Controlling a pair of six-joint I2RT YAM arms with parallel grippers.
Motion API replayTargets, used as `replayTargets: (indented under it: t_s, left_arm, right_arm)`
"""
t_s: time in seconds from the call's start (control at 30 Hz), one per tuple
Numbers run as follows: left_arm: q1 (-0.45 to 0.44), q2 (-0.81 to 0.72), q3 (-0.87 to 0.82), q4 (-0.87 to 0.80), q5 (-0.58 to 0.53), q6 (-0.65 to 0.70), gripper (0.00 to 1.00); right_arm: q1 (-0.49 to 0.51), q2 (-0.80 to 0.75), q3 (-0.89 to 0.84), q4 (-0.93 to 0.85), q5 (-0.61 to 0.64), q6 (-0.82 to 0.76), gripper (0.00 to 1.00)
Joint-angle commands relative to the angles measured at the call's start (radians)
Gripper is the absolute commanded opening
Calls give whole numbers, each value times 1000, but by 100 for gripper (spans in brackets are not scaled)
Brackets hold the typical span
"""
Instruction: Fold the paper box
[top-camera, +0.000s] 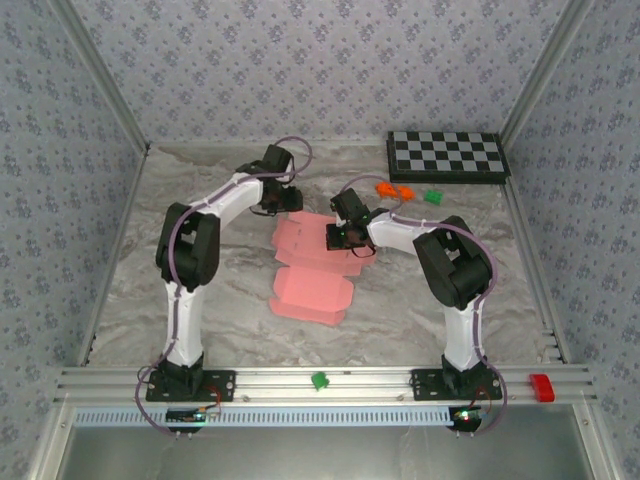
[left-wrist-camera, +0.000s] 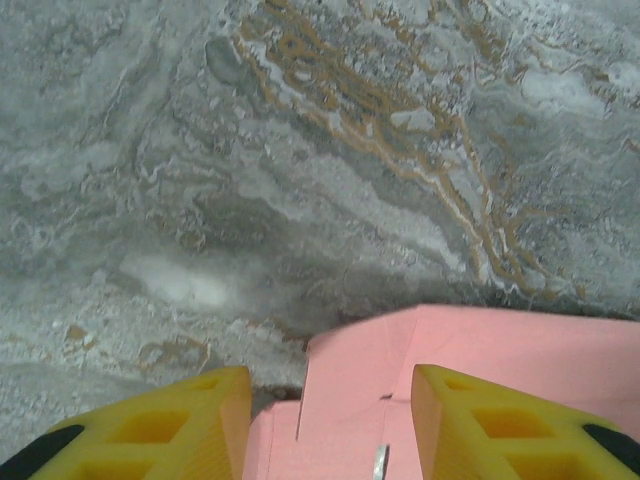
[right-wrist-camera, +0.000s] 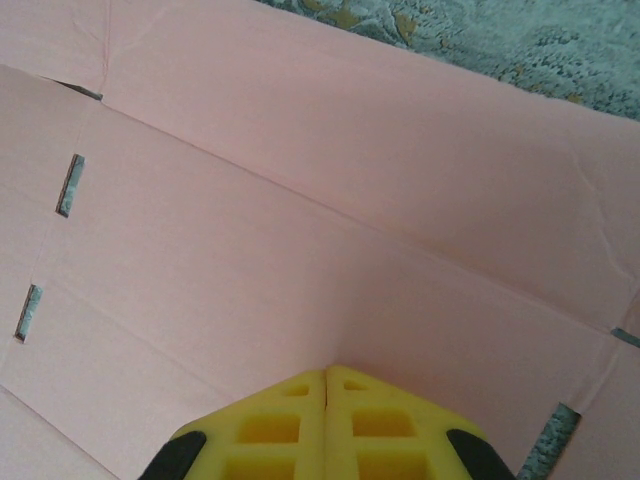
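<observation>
Starting with the top view: can see the paper box (top-camera: 310, 270) spread out flat on the marble bench (top-camera: 240, 335), pretty much mid-bench between the two arms. Got the left jaws parked just at its far-left corner and the right jaws sitting over its right-hand part. Also spotting a checkerboard (top-camera: 447, 157) in the far right corner, with a couple of orange bits (top-camera: 394, 189) and a green bit (top-camera: 433, 197) near it, all apart from the box. Over to the left wrist: looking down past two yellow fingers (left-wrist-camera: 150, 420) standing clearly apart with nothing gripped, so calling those jaws open. Can see a far corner of the pink card in the gap and just beyond it, then grey marble. Can make out a cut flap edge and one small slot there. Then the right wrist: seeing both yellow fingers (right-wrist-camera: 380, 420) pressed tight together, shut with nothing pinched, tips right over the pink sheet. Can't tell whether actually touching. Can pick out crease lines across the card and a few little slots near its left and lower right edges.
</observation>
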Motion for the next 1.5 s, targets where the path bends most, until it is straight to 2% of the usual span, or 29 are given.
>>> replayTargets:
  t_s: [0.0, 0.3, 0.87, 1.47]
  left_arm:
    - [5, 39, 49, -53, 32, 29, 46]
    - [6, 97, 115, -117, 70, 70, 45]
    - [4, 76, 155, -136, 196, 135, 37]
    - [-50, 123, 219, -169, 256, 151, 35]
  right_arm:
    - [1, 7, -23, -48, 12, 1, 1]
    - [0, 15, -19, -48, 8, 6, 1]
    - [3, 12, -34, -38, 7, 23, 1]
    - [2, 3, -52, -18, 2, 34, 1]
